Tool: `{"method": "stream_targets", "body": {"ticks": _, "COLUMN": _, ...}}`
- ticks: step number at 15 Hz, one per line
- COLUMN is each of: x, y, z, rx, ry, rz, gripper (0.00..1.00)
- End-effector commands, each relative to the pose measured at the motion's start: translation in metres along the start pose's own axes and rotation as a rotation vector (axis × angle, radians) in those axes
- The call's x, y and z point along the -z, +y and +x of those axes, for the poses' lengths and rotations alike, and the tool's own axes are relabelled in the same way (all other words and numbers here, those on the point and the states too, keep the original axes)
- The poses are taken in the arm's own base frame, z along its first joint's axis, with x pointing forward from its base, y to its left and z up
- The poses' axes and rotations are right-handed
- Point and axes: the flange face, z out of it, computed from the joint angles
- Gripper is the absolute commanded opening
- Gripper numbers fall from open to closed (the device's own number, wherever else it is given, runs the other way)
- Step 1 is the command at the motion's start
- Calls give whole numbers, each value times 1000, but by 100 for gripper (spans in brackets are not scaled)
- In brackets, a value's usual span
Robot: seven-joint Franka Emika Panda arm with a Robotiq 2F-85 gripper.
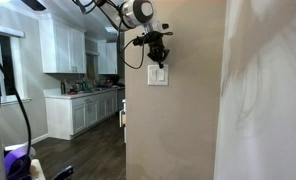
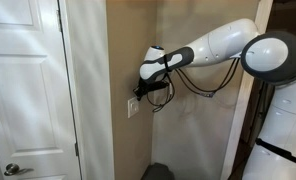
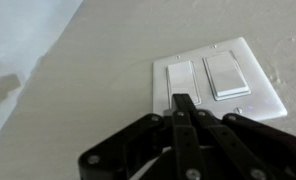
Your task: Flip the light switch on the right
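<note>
A small white wall plate [image 3: 220,80] sits on the beige wall, with two pale rockers. The left-hand light switch [image 3: 226,74] lies free; the right rocker is just ahead of my fingertips. My gripper [image 3: 184,103] is shut, its two black fingers pressed together, with nothing held, tips over the plate's upper edge above the right rocker. In both exterior views the plate [image 1: 158,75] [image 2: 133,106] shows on the wall with the gripper [image 1: 156,58] [image 2: 148,96] close to it, just above or beside it.
A beige wall corner [image 1: 125,100] borders a kitchen with white cabinets [image 1: 83,110]. A white door [image 2: 23,90] stands beside the wall. A pale wall stands near the camera. My white arm [image 2: 223,50] reaches across with black cables hanging.
</note>
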Motion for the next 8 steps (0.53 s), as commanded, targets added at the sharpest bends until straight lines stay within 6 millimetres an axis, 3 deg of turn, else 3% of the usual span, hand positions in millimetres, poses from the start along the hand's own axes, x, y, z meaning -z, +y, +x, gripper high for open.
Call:
{"method": "stream_targets", "body": {"ticks": 1, "x": 17, "y": 8, "z": -18, "rx": -17, "ry": -51, "rz": -55, "gripper": 0}}
{"method": "stream_targets", "body": {"ticks": 8, "x": 22, "y": 11, "z": -27, "rx": 3, "ry": -129, "rz": -61, "gripper": 0}}
